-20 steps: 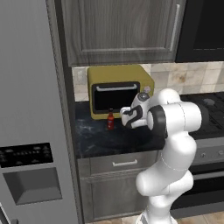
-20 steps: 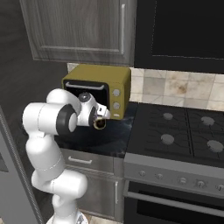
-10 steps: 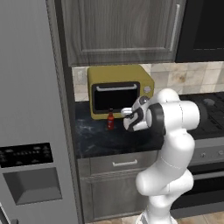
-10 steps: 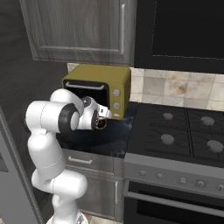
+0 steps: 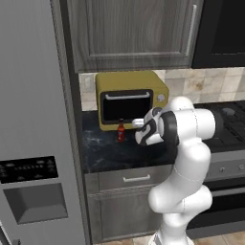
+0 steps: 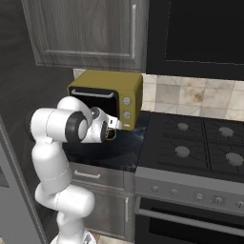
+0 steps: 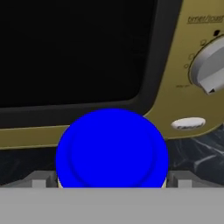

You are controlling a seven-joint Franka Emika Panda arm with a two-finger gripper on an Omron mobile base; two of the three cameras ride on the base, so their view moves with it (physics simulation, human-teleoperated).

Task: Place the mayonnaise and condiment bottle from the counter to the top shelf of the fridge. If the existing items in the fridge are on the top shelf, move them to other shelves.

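The mayonnaise (image 7: 112, 148) is close up in the hand view, its bright blue round lid facing the camera, in front of the oven door. My gripper (image 7: 111, 183) is open, with one fingertip on each side of the lid and a small gap between each and the lid. The slim dark red condiment bottle (image 5: 121, 130) stands on the black counter (image 5: 107, 153), just left of my gripper (image 5: 139, 124). The grey fridge (image 5: 28, 119) takes up the left side, door shut, so the top shelf and existing items are hidden.
A yellow toaster oven (image 5: 131, 98) stands at the back of the counter, right behind the jar and the bottle. Grey wall cabinets (image 5: 134, 33) hang above it. A black gas stove (image 6: 200, 147) adjoins the counter on the right.
My hand has dropped slightly and edged in toward the toaster oven. The jaws stayed wide apart. The bottle has not moved.
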